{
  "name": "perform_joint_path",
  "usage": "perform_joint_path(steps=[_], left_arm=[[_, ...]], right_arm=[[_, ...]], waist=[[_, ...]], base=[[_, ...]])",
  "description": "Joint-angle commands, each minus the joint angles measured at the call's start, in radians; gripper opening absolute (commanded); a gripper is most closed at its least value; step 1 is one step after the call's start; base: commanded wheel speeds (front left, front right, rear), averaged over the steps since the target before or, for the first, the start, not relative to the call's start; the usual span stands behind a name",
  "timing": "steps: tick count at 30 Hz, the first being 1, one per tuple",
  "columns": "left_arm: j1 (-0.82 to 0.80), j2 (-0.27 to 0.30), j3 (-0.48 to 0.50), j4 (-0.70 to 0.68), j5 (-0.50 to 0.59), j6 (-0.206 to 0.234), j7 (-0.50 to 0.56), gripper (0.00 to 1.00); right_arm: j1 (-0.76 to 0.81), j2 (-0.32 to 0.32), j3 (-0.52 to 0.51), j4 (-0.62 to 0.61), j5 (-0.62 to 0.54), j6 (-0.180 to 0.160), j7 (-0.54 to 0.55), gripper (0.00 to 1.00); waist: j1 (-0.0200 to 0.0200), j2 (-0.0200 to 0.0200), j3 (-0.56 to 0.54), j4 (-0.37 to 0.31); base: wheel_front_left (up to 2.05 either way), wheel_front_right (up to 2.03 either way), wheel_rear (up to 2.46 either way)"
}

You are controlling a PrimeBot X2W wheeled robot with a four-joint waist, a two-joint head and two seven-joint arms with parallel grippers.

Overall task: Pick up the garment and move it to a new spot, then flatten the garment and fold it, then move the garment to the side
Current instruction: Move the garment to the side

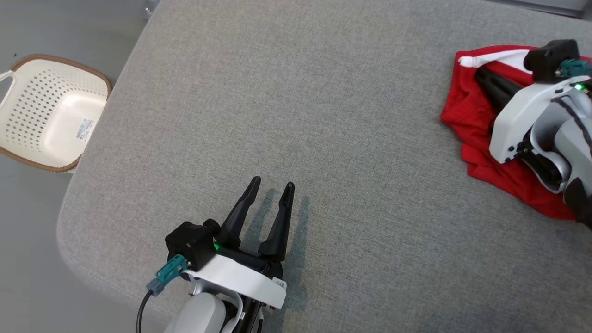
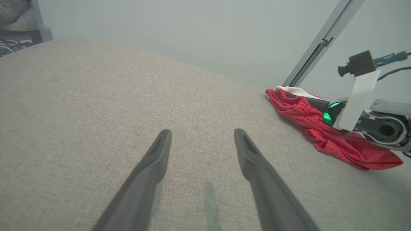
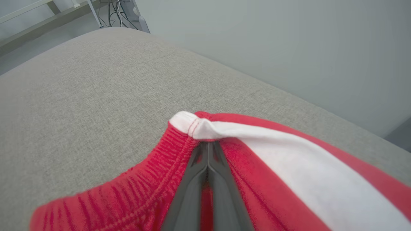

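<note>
Currently, crumpled red-and-white fabric garment (image 1: 465, 125) is pinched at far right by closed right gripper (image 3: 208, 145). Left gripper (image 1: 273, 185) is held open, near left.

I saw the counter (image 1: 323, 115) covered in grey woven cloth, matt and slightly coarse. The garment (image 1: 467, 125) was soft red knit cloth with a white cloth band and a ribbed, stitched waistband. The basket (image 1: 27, 120) looked like smooth cream plastic with a brown woven-look rim. The left gripper (image 1: 273, 181) and right gripper (image 3: 208, 144) had matt dark plastic fingers below smooth, glossy white shells.
</note>
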Motion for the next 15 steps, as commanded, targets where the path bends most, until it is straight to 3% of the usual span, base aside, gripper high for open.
perform_joint_path(steps=[1,8,15], left_arm=[[0.006,0.003,0.009,0.003,0.003,-0.001,-0.001,1.0],[0.011,0.003,0.015,-0.001,0.003,0.0,-0.001,1.0],[0.018,0.003,0.018,0.004,0.01,-0.004,-0.001,1.0]], right_arm=[[0.02,0.003,0.005,-0.002,-0.01,0.0,-0.02,0.0],[0.047,0.001,0.011,-0.042,0.006,0.0,-0.062,0.0],[0.103,0.0,0.018,-0.06,-0.015,0.0,-0.03,0.0]], waist=[[-0.0001,0.0,-0.021,-0.015],[-0.0001,0.0,-0.062,-0.034],[-0.0001,0.0,-0.062,-0.024]], base=[[0.0,0.0,0.0],[0.0,0.0,0.0],[0.0,0.0,0.0]])
